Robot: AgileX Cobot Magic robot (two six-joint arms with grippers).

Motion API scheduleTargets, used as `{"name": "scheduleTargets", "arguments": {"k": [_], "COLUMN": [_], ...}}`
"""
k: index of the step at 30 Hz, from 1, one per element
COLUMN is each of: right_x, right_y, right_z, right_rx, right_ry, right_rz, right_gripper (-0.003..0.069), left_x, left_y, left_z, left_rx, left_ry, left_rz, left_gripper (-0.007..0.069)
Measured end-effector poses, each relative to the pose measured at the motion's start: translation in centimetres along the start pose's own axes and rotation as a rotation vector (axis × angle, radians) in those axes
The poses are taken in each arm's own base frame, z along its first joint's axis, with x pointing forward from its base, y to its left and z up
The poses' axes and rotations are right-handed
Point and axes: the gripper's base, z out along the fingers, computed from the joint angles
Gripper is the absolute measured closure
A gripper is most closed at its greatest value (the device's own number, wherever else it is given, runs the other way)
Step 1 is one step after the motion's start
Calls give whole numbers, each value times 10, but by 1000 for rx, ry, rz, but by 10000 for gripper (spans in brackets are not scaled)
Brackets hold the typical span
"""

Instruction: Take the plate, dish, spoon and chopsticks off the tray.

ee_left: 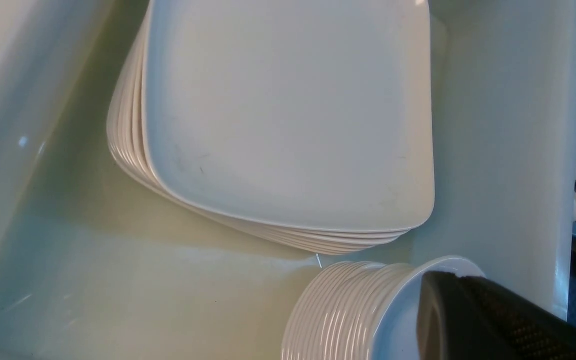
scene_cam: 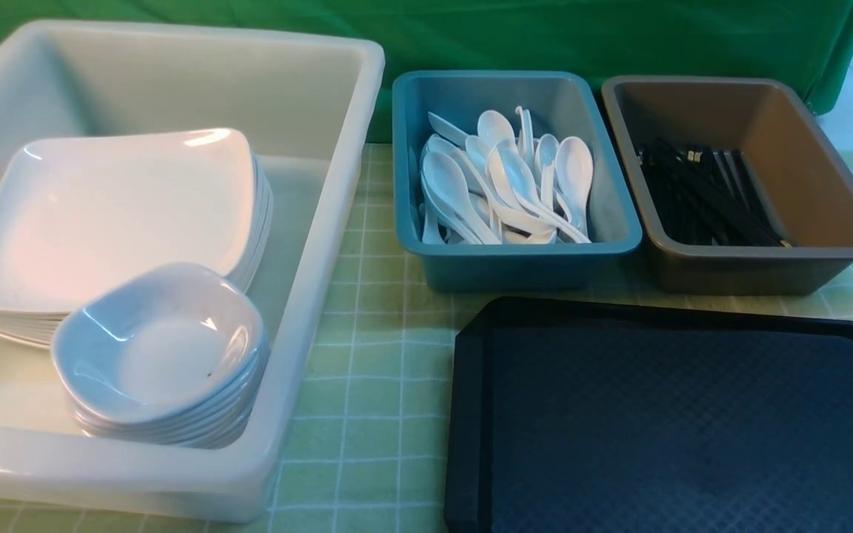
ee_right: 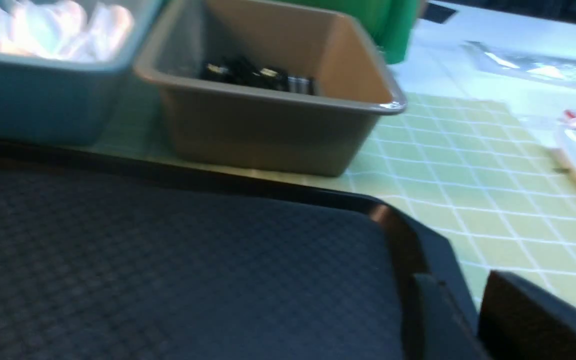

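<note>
The black tray (scene_cam: 678, 414) lies bare at the front right. A stack of white plates (scene_cam: 115, 215) and a stack of small deep dishes (scene_cam: 164, 348) sit in the big white tub (scene_cam: 323, 244). Several white spoons (scene_cam: 508, 185) fill the blue bin, and black chopsticks (scene_cam: 708, 196) lie in the brown bin. Neither arm shows in the front view. In the left wrist view my left gripper (ee_left: 435, 280) is shut and empty over the top dish (ee_left: 353, 310), beside the plates (ee_left: 288, 110). My right gripper (ee_right: 455, 282) stands open and empty over the tray's (ee_right: 168, 260) right rim.
The blue bin (scene_cam: 515, 259) and the brown bin (scene_cam: 752, 263) stand side by side behind the tray. A green checked cloth (scene_cam: 367, 370) covers the table. A green curtain (scene_cam: 545, 37) closes the back. The tub's tall wall (ee_left: 508, 150) rises between the dishes and the blue bin.
</note>
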Motion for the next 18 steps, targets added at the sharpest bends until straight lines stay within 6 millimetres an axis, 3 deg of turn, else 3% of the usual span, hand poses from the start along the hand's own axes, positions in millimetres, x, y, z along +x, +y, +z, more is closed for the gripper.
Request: {"name": "scheduleTargets", "arguments": {"k": [4,10,14,17,18], "right_x": [0,0,0,0,0], "right_y": [0,0,0,0,0], "right_z": [0,0,0,0,0], "right_rx": [6,6,6,6,6], "right_ry": [1,1,1,1,1], "right_rz": [-8,-9,-9,-9,-9], "right_gripper": [490,475,470,466,462], "left_x": [0,12,37,56,75], "left_y": [-7,-50,-94,-110,-118], "left_z": [3,17,14,5,-5], "left_rx": [27,81,129,174,217], "left_ry": [5,90,136,141,120], "left_rz": [13,188,377,436,469], "left_gripper": [622,622,622,622,622]}}
